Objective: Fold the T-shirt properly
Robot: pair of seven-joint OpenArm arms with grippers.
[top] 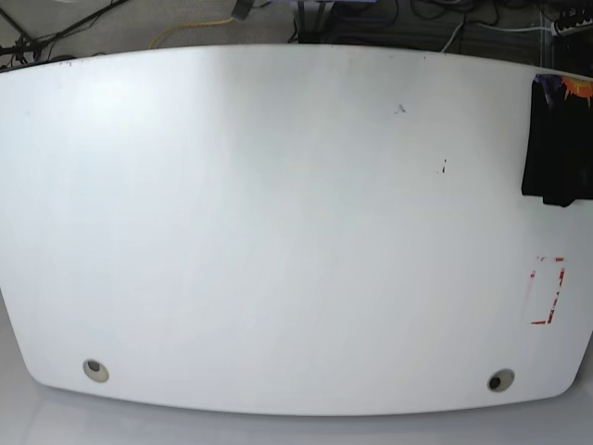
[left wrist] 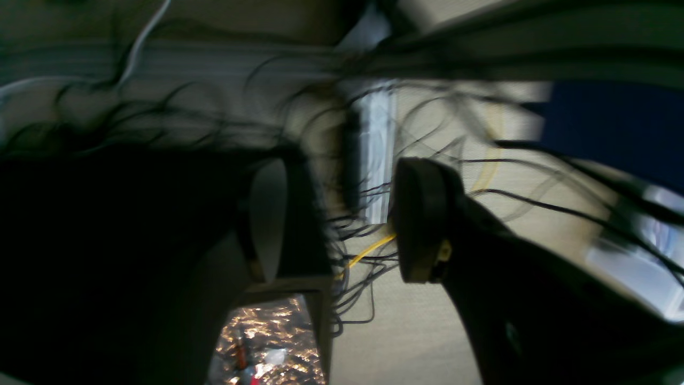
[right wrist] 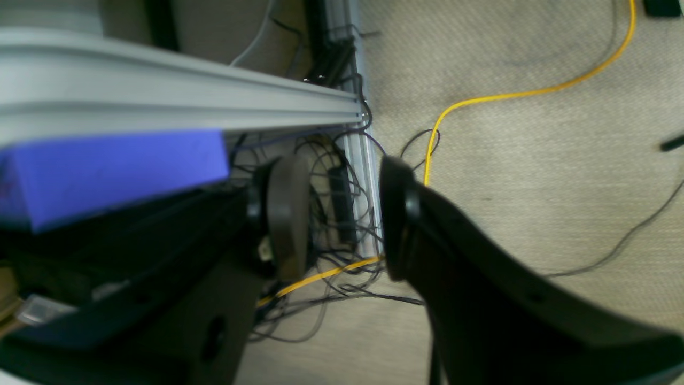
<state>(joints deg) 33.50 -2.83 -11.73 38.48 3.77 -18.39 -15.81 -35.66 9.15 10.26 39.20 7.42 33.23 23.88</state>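
Observation:
The black T-shirt (top: 556,148) lies as a folded bundle at the far right edge of the white table (top: 278,232), partly cut off by the frame. A bit of orange and purple print shows at its top. Neither gripper appears in the base view. In the left wrist view my left gripper (left wrist: 344,219) is open and empty, facing carpet and cables. In the right wrist view my right gripper (right wrist: 342,214) is open and empty, also over the floor. The shirt does not show in either wrist view.
Red marks (top: 547,289) sit on the table below the shirt. Two round holes (top: 94,370) (top: 500,381) lie near the front edge. A yellow cable (right wrist: 534,91), black cables and an aluminium rail (right wrist: 187,96) lie below the grippers.

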